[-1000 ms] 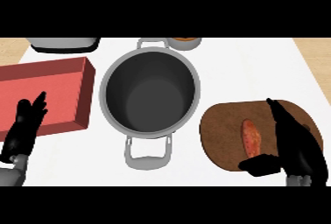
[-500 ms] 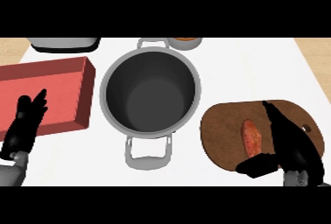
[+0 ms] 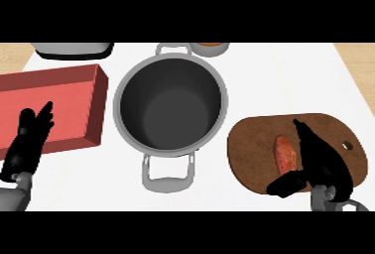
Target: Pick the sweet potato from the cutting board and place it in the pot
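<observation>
Your right hand (image 3: 322, 164) is over the cutting board (image 3: 253, 144), fingers straight and aimed at 12 o'clock along the sweet potato's (image 3: 283, 154) right side, thumb spread toward 8 o'clock below it: wide open, holding nothing. The sweet potato lies on the board, at 4 o'clock from the pot (image 3: 139, 89). Your left hand (image 3: 28, 144) rests open at 8 o'clock, over the red tray (image 3: 66, 96)
</observation>
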Controlling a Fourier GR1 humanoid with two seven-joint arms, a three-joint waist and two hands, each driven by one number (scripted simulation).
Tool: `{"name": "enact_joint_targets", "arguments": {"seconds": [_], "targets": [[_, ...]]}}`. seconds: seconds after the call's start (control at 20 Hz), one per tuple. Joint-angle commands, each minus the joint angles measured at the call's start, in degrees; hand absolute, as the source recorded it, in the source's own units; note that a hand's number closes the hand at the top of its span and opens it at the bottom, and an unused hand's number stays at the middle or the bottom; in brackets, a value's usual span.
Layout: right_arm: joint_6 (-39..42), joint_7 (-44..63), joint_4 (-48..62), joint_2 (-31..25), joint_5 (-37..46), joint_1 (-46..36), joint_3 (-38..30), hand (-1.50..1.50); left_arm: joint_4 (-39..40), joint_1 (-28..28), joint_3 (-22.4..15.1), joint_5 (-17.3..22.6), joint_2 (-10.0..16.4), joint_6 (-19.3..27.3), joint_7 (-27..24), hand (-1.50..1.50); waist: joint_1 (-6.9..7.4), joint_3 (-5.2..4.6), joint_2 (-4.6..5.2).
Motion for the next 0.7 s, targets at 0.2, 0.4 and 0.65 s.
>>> {"name": "enact_joint_targets", "arguments": {"seconds": [0.2, 0.4, 0.65], "targets": [[-1.0, 0.1, 8.5, 2.1, 4.2, -2.7, -3.1, -1.50, 0.3, -2.8, 0.2, -4.5, -3.4, 0.9, 2.6, 0.00, -0.15, 0.03, 0.05], [-0.4, -0.8, 9.7, 3.0, 6.4, -1.5, -2.7, -1.50, 3.7, -2.2, 3.4, -3.2, -2.6, -3.5, -1.0, 0.00, -0.18, 0.01, 0.03], [2.2, -0.8, 11.4, 3.1, 5.4, -0.7, -5.9, -1.50, 1.4, -2.2, 3.9, -3.7, -3.5, -3.4, 1.4, 0.00, -0.19, 0.03, -0.01]]}}
